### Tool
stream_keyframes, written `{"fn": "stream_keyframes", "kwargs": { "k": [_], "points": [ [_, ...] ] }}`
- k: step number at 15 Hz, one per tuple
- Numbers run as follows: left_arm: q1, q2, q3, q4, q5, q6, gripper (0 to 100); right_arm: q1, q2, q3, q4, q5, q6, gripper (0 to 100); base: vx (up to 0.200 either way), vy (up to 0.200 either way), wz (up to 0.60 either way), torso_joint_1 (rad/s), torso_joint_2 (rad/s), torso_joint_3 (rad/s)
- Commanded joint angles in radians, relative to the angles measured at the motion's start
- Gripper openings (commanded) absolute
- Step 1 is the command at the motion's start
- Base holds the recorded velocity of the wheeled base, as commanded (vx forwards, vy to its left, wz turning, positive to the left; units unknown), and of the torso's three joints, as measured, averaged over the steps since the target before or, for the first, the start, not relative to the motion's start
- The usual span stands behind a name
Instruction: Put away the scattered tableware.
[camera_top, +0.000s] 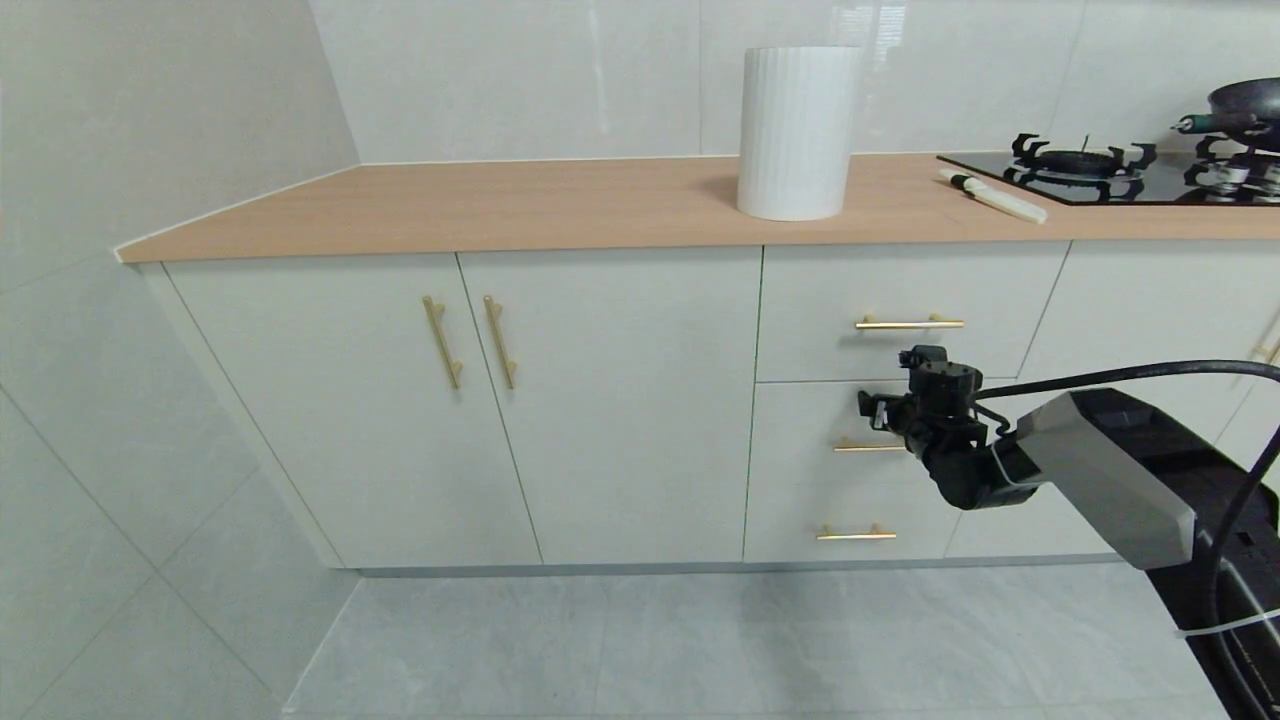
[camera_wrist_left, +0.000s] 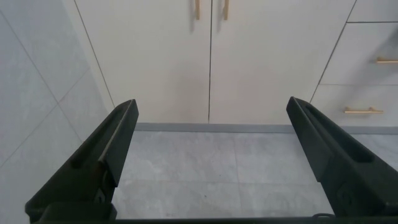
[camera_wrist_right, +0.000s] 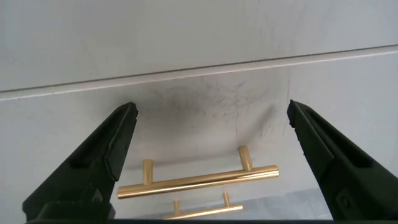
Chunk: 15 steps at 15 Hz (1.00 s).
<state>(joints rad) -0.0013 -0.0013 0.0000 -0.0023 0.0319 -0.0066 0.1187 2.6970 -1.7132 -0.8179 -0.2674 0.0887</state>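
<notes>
A long cream-coloured utensil (camera_top: 993, 195) lies on the wooden counter (camera_top: 500, 205) beside the stove. A tall white ribbed holder (camera_top: 797, 130) stands on the counter to its left. My right gripper (camera_top: 872, 412) is open in front of the drawer stack, just above the middle drawer's brass handle (camera_top: 868, 447). In the right wrist view the open gripper (camera_wrist_right: 210, 109) faces the drawer front, with that handle (camera_wrist_right: 198, 180) between and below its fingers, nothing held. My left gripper (camera_wrist_left: 210, 102) is open and empty, low down, facing the floor and the cabinet doors (camera_wrist_left: 211, 56).
A black gas stove (camera_top: 1110, 170) with a dark pan (camera_top: 1240, 105) is at the counter's right end. Three drawers with brass handles stack under the holder; the top handle (camera_top: 908, 323) and bottom handle (camera_top: 856, 535) show. A tiled wall closes the left side.
</notes>
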Motion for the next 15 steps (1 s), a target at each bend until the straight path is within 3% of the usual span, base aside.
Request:
{"fn": "stream_keyframes", "kwargs": {
  "k": [1,5,9,12,15],
  "points": [
    [0.000,0.001,0.000,0.001,0.000,0.000,100,-0.001,0.012,-0.008,-0.006,-0.004,0.000,100,0.000,0.000,0.00,0.000,0.00,0.000],
    [0.000,0.001,0.000,-0.001,0.000,0.000,100,-0.001,0.001,0.001,-0.020,-0.019,0.000,100,0.000,0.000,0.00,0.000,0.00,0.000],
    [0.000,0.001,0.000,-0.001,0.000,-0.001,100,0.002,-0.398,0.411,-0.058,-0.018,0.002,100,0.000,0.000,0.00,0.000,0.00,0.000],
    [0.000,0.001,0.000,-0.001,0.000,0.000,100,0.004,-0.626,0.616,-0.056,-0.024,-0.003,100,0.000,0.000,0.00,0.000,0.00,0.000],
    [0.000,0.001,0.000,-0.001,0.000,0.000,100,0.004,-1.010,0.897,-0.052,-0.038,-0.009,100,0.000,0.000,0.00,0.000,0.00,0.000]
  ]
}}
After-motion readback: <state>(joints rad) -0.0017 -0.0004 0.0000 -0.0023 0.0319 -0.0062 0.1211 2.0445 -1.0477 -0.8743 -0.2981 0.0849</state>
